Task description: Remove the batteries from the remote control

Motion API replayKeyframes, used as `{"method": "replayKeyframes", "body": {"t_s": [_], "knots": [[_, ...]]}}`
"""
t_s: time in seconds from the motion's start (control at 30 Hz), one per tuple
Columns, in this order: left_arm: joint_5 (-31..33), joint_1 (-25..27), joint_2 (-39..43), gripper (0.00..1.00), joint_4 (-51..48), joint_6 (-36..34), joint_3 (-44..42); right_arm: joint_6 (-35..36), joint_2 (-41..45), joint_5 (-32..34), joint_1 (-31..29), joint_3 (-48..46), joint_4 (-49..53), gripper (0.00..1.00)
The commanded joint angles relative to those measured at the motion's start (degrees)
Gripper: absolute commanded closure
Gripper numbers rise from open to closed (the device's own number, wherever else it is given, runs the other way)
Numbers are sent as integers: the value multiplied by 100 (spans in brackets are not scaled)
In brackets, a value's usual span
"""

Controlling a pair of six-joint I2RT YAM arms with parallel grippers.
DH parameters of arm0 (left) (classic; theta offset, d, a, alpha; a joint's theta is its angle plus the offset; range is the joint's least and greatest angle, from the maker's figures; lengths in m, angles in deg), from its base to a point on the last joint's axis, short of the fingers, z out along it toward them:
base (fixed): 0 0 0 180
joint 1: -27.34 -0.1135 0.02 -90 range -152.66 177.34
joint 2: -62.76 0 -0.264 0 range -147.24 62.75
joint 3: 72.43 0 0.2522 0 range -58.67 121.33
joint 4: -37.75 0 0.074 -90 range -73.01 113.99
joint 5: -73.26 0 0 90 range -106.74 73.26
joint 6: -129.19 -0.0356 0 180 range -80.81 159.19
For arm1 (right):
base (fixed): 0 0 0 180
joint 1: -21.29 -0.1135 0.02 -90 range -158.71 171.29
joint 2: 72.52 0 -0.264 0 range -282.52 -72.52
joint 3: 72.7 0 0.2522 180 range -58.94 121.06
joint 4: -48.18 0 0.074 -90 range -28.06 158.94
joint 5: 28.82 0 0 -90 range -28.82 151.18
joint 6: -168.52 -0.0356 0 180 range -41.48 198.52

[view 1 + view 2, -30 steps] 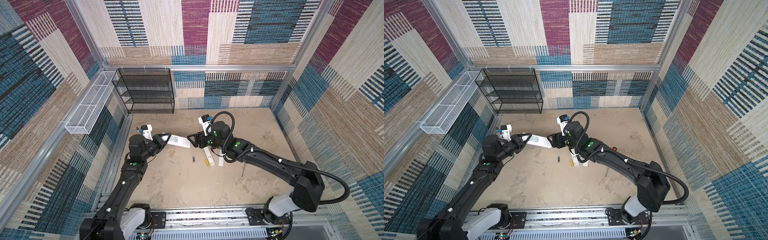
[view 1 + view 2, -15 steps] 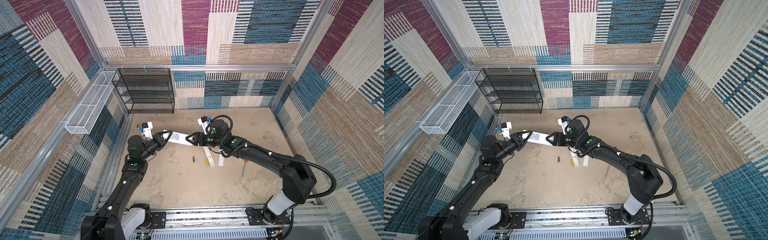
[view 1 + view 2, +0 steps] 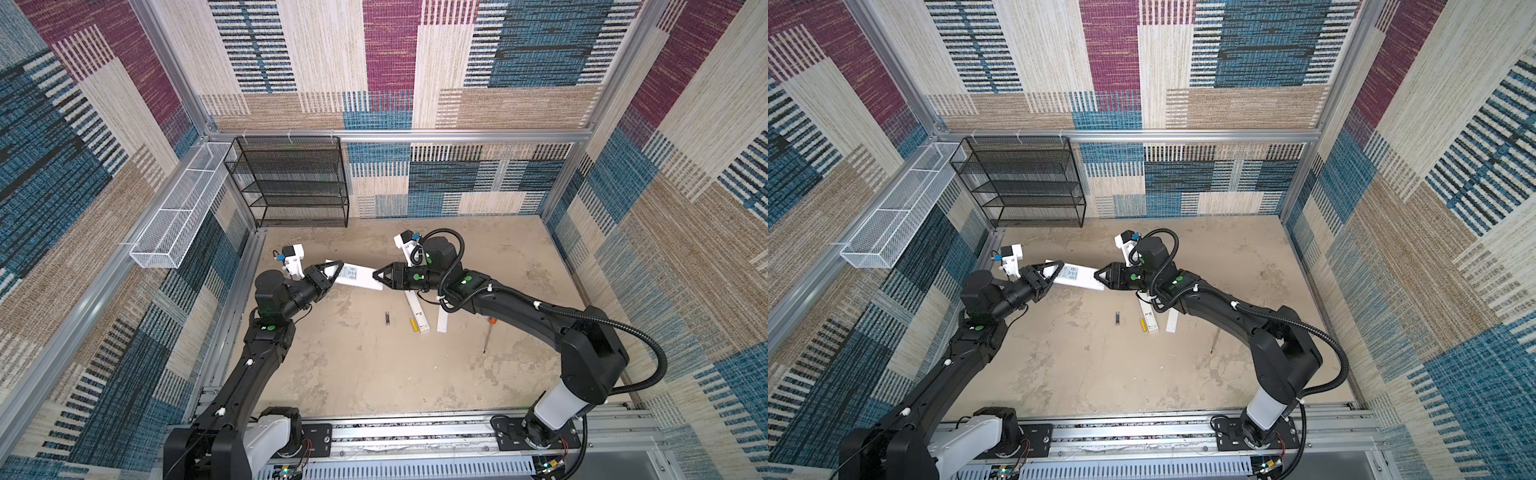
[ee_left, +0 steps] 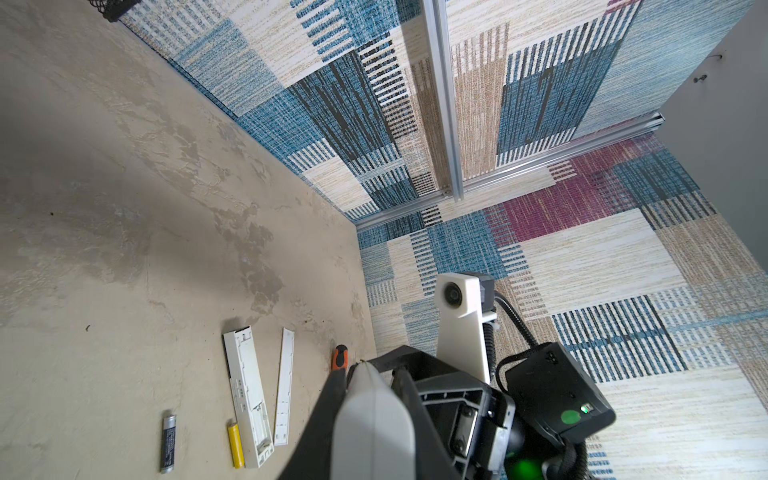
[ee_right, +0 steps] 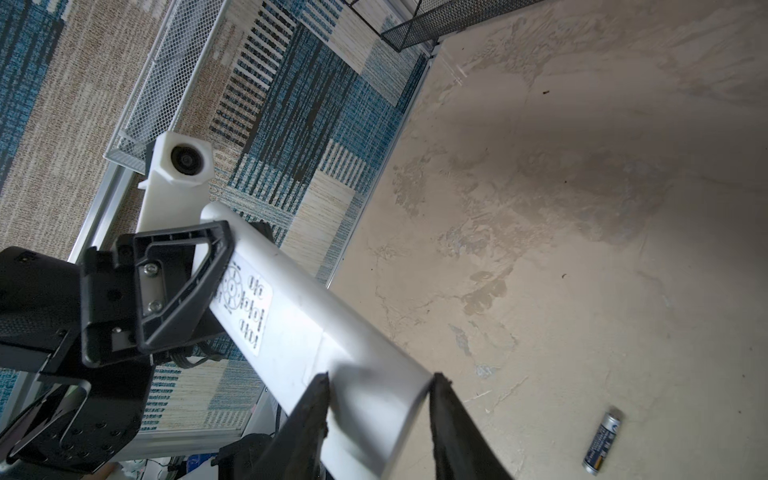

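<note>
A white remote control [image 3: 357,276] [image 3: 1077,276] hangs in the air between my two arms. My left gripper [image 3: 334,272] [image 4: 370,374] is shut on its button end. My right gripper [image 3: 376,275] [image 5: 379,380] is part open around the opposite end, one finger at each long edge of the remote control [image 5: 299,307]. Two batteries lie loose on the floor below and in front of it: a dark battery [image 3: 387,319] [image 4: 168,444] [image 5: 602,441] and a yellow battery [image 3: 413,324] [image 4: 235,444].
An opened white casing [image 3: 417,313] and a white cover strip [image 3: 441,321] lie beside the yellow battery. A screwdriver [image 3: 487,336] lies to their right. A black mesh rack [image 3: 291,183] stands at the back left, and a white wire basket [image 3: 178,216] hangs on the left wall.
My right gripper has swung left to the remote control's free end and partly closed around it. The left gripper kept its grip and lifted the remote control slightly.
</note>
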Motion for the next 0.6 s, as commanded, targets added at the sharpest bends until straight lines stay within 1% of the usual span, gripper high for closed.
{"method": "replayKeyframes", "body": {"t_s": [0.0, 0.07, 0.2, 0.3, 0.4, 0.47, 0.57], "knots": [[-211, -18, 13, 100, 539, 138, -15, 21, -16, 21, 13, -32, 27, 59], [-226, -36, 10, 100, 558, 146, -23, -10, -12, 10, 26, -64, 4, 59], [-234, -54, 12, 100, 627, 197, -62, -129, -33, -122, 51, -117, -73, 46], [-252, -63, -21, 100, 712, 250, -79, -249, -105, -343, 61, -125, -199, 43], [-267, -72, -43, 100, 769, 287, -118, -322, -176, -478, 61, -135, -298, 42], [-278, -72, -66, 100, 843, 326, -165, -323, -205, -515, 57, -127, -298, 44], [-279, -80, -89, 100, 945, 399, -213, -324, -209, -555, 61, -142, -308, 54]]}}
